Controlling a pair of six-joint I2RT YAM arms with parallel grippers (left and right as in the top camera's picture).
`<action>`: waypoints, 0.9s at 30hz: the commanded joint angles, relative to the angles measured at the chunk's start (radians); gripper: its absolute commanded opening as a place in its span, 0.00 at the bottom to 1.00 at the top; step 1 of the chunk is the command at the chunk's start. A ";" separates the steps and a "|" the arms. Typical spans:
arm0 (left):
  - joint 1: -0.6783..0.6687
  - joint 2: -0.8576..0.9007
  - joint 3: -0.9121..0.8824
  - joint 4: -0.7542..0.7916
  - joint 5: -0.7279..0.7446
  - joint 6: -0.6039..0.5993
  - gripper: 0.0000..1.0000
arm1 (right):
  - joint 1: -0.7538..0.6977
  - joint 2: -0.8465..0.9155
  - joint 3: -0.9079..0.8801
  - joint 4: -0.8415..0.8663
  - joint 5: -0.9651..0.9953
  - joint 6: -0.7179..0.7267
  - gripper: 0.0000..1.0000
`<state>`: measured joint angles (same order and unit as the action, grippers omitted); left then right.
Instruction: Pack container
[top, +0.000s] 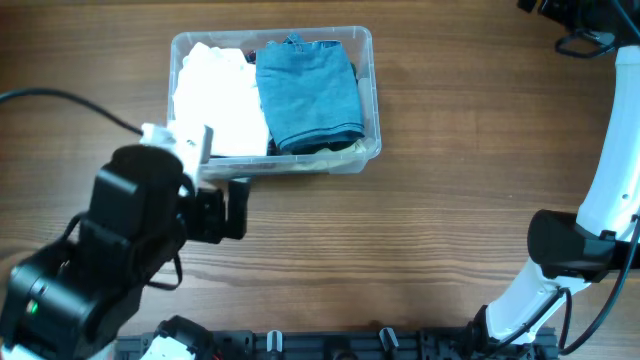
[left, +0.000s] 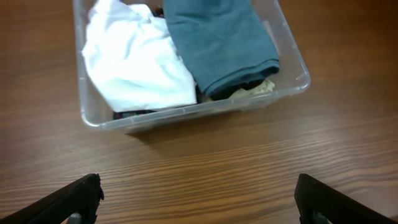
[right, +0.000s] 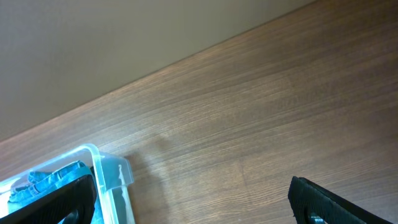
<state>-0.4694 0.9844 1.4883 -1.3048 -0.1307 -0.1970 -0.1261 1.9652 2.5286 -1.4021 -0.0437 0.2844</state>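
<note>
The clear container (top: 372, 100) stands at the back middle of the table. It holds a folded white cloth (top: 220, 100) on its left and a folded blue cloth (top: 308, 92) on its right, with darker and beige cloth under them. My left gripper (top: 225, 205) hovers just in front of the container's near left corner, open and empty. In the left wrist view its fingers (left: 199, 193) are spread wide over bare wood, with the container (left: 186, 112) ahead. My right gripper (right: 193, 193) is open and empty, off to the right of the container's corner (right: 106, 168).
The white right arm (top: 610, 180) runs up the right side of the table, its wrist cut off at the top right edge. A black rail (top: 330, 345) lies along the front edge. The table is brown wood (top: 430, 230).
</note>
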 joint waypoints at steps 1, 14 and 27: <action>0.026 -0.069 -0.064 0.022 -0.050 -0.021 1.00 | 0.002 0.003 -0.002 0.002 0.011 0.007 1.00; 0.425 -0.618 -0.918 0.868 0.268 -0.016 1.00 | 0.002 0.003 -0.002 0.002 0.011 0.007 1.00; 0.524 -0.924 -1.281 1.220 0.395 -0.021 1.00 | 0.002 0.003 -0.002 0.002 0.011 0.007 1.00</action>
<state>0.0269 0.1173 0.2382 -0.0933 0.2314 -0.2081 -0.1261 1.9652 2.5286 -1.4017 -0.0437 0.2848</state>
